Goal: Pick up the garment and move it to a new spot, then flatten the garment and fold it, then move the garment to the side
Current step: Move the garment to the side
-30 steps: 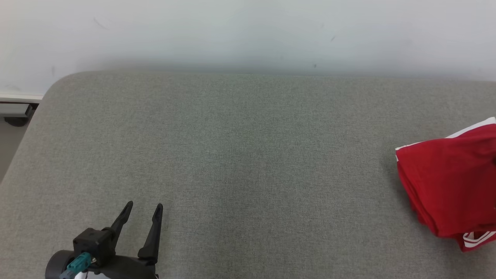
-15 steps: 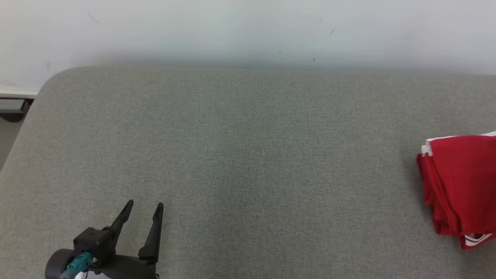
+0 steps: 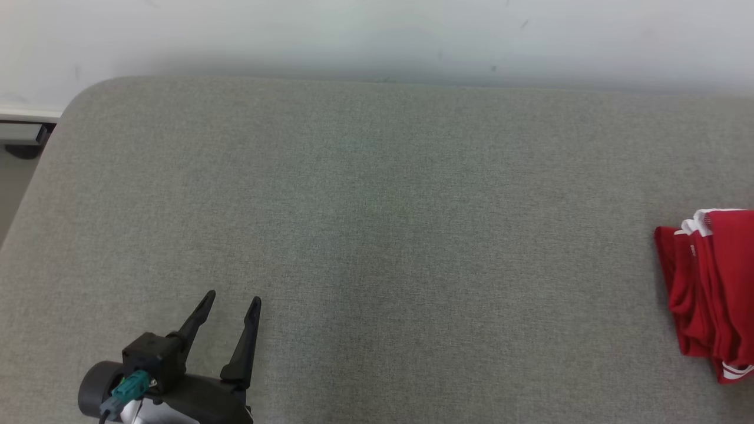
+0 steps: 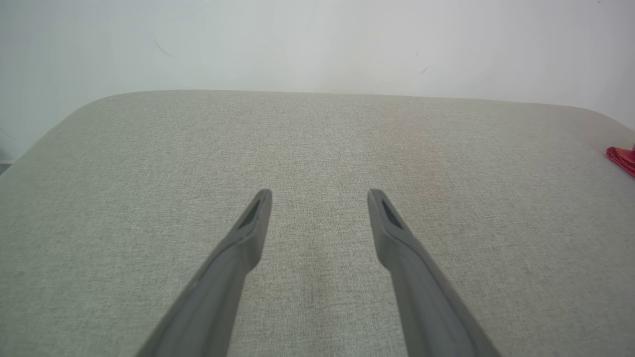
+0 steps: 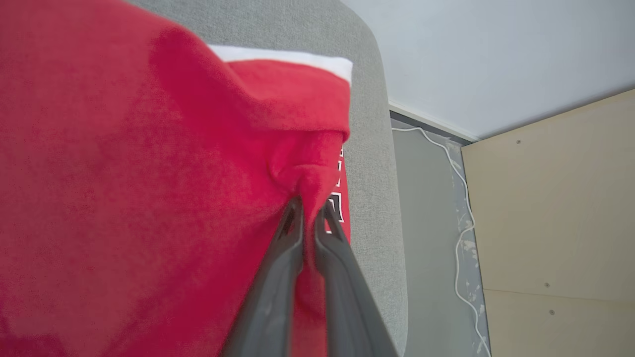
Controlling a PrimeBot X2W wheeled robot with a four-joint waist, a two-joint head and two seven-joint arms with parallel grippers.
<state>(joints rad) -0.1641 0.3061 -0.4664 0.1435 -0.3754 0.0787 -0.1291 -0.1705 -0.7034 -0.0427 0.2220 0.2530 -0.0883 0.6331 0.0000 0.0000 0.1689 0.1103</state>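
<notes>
The garment [image 3: 710,282] is red with white trim, bunched in folds at the right edge of the head view on the grey padded table [image 3: 377,206]. In the right wrist view my right gripper [image 5: 308,208] is shut on a pinch of the garment [image 5: 149,198], which hangs in front of the camera. My left gripper [image 3: 228,305] stands open near the table's front left, nothing between its fingers. The left wrist view has the left gripper [image 4: 320,198] over bare fabric, with a sliver of the garment [image 4: 622,158] at the far right.
A pale wall [image 3: 377,35] runs behind the table. The table's rounded right end [image 5: 377,148] shows in the right wrist view, with grey floor, a white cable [image 5: 461,208] and a beige panel [image 5: 555,208] beyond it. A dark fixture [image 3: 23,138] sits past the left corner.
The garment has shifted further right and narrowed into tighter vertical folds at the frame edge. The head camera has tilted slightly; the left gripper stays open in place.
</notes>
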